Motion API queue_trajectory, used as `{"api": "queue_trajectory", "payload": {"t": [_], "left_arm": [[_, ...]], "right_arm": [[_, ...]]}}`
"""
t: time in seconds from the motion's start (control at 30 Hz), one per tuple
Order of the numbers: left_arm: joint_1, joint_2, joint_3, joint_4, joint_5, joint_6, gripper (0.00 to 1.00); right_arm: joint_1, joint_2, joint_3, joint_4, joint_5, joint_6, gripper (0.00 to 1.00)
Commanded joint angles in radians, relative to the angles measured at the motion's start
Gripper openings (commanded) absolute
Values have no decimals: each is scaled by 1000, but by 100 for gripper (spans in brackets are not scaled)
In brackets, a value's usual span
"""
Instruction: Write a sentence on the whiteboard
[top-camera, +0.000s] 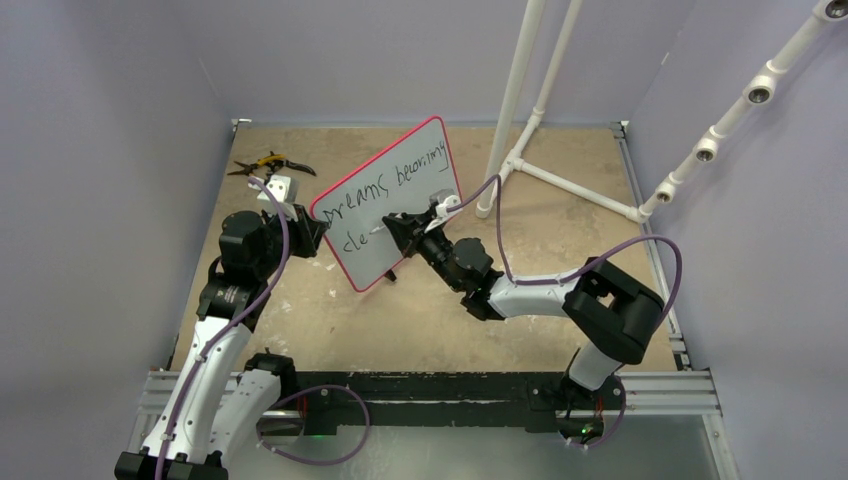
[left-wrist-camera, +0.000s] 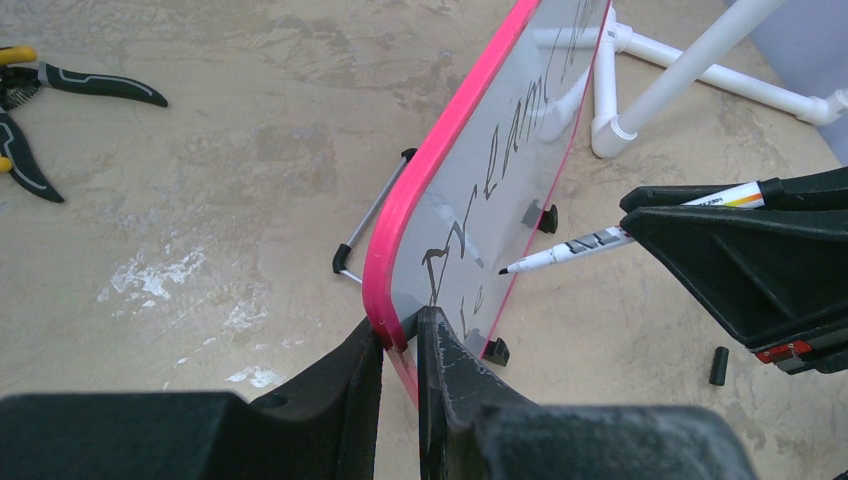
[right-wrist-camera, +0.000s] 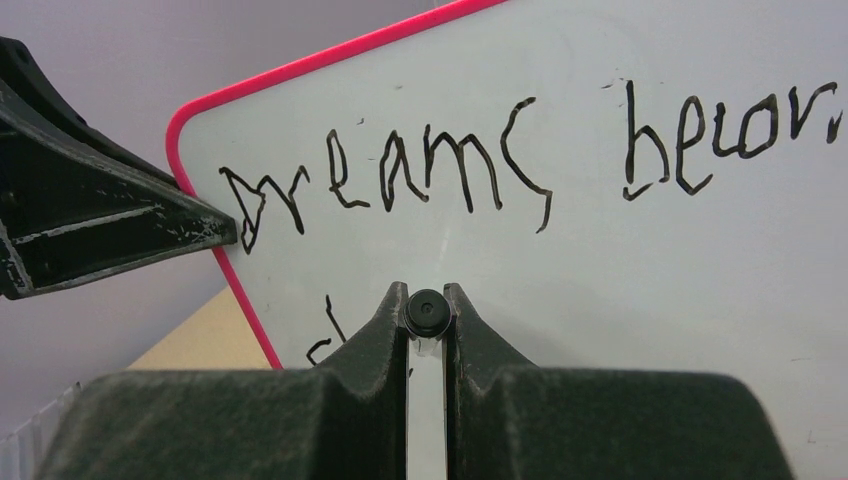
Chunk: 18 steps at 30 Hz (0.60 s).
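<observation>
The whiteboard (top-camera: 400, 205) stands tilted on the table, its red-pink rim (left-wrist-camera: 440, 150) running toward the left wrist camera. My left gripper (left-wrist-camera: 400, 330) is shut on its left edge near the upper corner, one finger on each side of the rim; in the top view this left gripper (top-camera: 312, 232) sits at the board's left edge. The sentence (right-wrist-camera: 400, 180) reads "Dreams becom…" on the upper line, with "cle" (top-camera: 352, 240) begun below. My right gripper (right-wrist-camera: 427, 300) is shut on a white marker (left-wrist-camera: 600, 240). The marker's black tip points at the board's lower line; contact cannot be told.
Yellow-and-black pliers (top-camera: 270, 165) lie at the far left. A white pipe frame (top-camera: 520, 130) stands behind the board to the right. A small black cap (left-wrist-camera: 718, 366) lies on the table near the right gripper. The board's wire stand (left-wrist-camera: 370, 215) props it from behind.
</observation>
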<state>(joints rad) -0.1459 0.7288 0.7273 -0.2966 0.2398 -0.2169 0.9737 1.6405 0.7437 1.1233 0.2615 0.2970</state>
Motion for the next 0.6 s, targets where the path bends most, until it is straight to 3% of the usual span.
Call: {"api": "queue_trajectory", "payload": {"t": [0.0, 0.57], "left_arm": [[-1, -2, -5, 23, 17, 19, 14], [-1, 1, -5, 25, 16, 18, 14]], "right_arm": [[-12, -19, 12, 43, 28, -13, 0], [-23, 23, 70, 51, -28, -34, 0]]}}
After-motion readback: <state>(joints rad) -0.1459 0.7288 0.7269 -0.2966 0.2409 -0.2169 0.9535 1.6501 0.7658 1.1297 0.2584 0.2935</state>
